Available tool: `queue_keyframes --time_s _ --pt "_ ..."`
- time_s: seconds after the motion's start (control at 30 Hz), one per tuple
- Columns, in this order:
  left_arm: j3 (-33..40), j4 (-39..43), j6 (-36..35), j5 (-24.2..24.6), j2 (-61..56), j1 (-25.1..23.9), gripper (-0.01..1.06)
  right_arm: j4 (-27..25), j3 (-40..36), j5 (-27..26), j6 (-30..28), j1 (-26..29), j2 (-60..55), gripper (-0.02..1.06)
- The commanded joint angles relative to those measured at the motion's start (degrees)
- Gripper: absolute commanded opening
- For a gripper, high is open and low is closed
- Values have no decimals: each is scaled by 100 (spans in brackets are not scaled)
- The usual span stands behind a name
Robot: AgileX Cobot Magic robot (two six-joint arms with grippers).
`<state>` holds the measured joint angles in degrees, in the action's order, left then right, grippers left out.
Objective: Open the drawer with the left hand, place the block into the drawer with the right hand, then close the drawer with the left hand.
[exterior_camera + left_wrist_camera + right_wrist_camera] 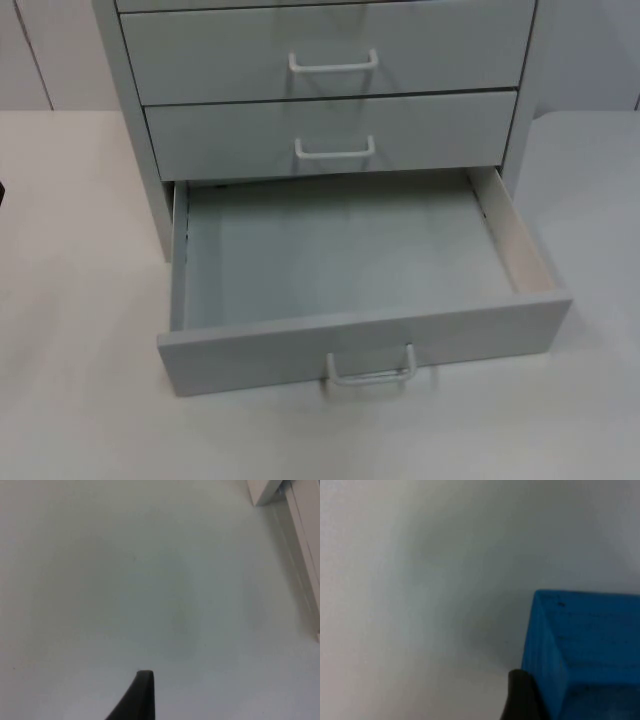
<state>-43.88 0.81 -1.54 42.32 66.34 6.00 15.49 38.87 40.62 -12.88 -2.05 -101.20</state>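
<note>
1. Step one looks done for you: the bottom drawer (345,262) of the grey cabinet (140,110) stands pulled well out over the white table (70,250), its handle (372,370) facing forward and its floor bare. The two drawers above it are shut.

2. Your left gripper (141,695) hangs over bare table, with a corner of the cabinet just off to one side in its wrist view. One black fingertip is all you get of it, so you cannot tell whether its fingers are spread or closed. It touches nothing that you can see; I judge that arm to be waiting.

3. Your right gripper (522,695) is right up against the blue block (585,650): a black fingertip sits just beside the block's near face, touching it. The block looms large in that wrist view with white table behind it. Whether the fingers have clamped on it you cannot tell.

4. So the block is not in the drawer yet; it is at the right gripper, away from the cabinet.

5. Left for you, by my reckoning: carry the block across, set it inside the open drawer, then have the left arm push the drawer closed.
</note>
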Motion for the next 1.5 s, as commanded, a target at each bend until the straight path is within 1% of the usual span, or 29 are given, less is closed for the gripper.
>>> queue_keyframes --time_s 0.0,0.13,0.17,0.2,0.27,0.37,0.4,0.53,0.57,0.67,0.8,0.93,1.07,1.13,1.17,1.23,1.27,1.33,1.4,1.43,1.47 --pt "18 -38 2 -65 -42 -10 105 110 173 279 186 17 130 0" --pt "18 -38 2 -65 -42 -10 105 83 709 1176 355 17 595 0" --pt "18 -38 2 -65 -42 -10 105 70 814 1321 410 17 783 0" --pt "18 -38 2 -65 -42 -10 105 70 814 1321 410 17 783 0" --pt "18 -38 2 -65 -42 -10 105 70 916 1511 573 17 1201 0" --pt "18 -81 2 -76 -42 -10 105 29 929 1588 791 17 2031 0" --pt "18 -81 2 -76 -42 -10 105 29 929 1588 791 17 2031 0" --pt "18 -34 2 -65 -42 -10 105 -377 929 1660 858 17 3005 0" --pt "18 -34 2 -65 -42 -10 105 -377 929 1660 858 17 3005 0" --pt "18 -11 2 -65 -42 -10 105 -510 929 1634 882 17 3482 0" --pt "18 14 2 -65 -42 -10 105 -535 929 1635 882 17 3696 0" --pt "18 35 2 -65 -42 -10 105 -733 929 1681 882 17 3721 0" --pt "18 118 2 -65 -42 -10 105 -1224 929 1681 882 17 3721 0" --pt "18 118 2 -65 -42 -10 105 -1317 929 1681 882 4 3721 0" --pt "18 118 2 -65 -42 -10 105 -1330 929 1668 949 -65 3721 0" --pt "18 118 2 -65 -42 -10 105 -1267 929 1659 1288 -306 3721 0" --pt "18 118 2 -65 -42 -10 105 -1267 929 1659 1288 -306 3721 0" --pt "18 118 2 -65 -42 -10 105 -1182 929 1604 1623 -734 3709 0" --pt "18 118 2 -65 -42 -10 105 -961 929 1515 2159 -1253 3577 0" --pt "18 118 2 -65 -42 -10 105 -961 929 1515 2159 -1253 3577 0" --pt "18 105 2 -65 -42 -10 105 -842 929 1441 2441 -1558 3494 0"
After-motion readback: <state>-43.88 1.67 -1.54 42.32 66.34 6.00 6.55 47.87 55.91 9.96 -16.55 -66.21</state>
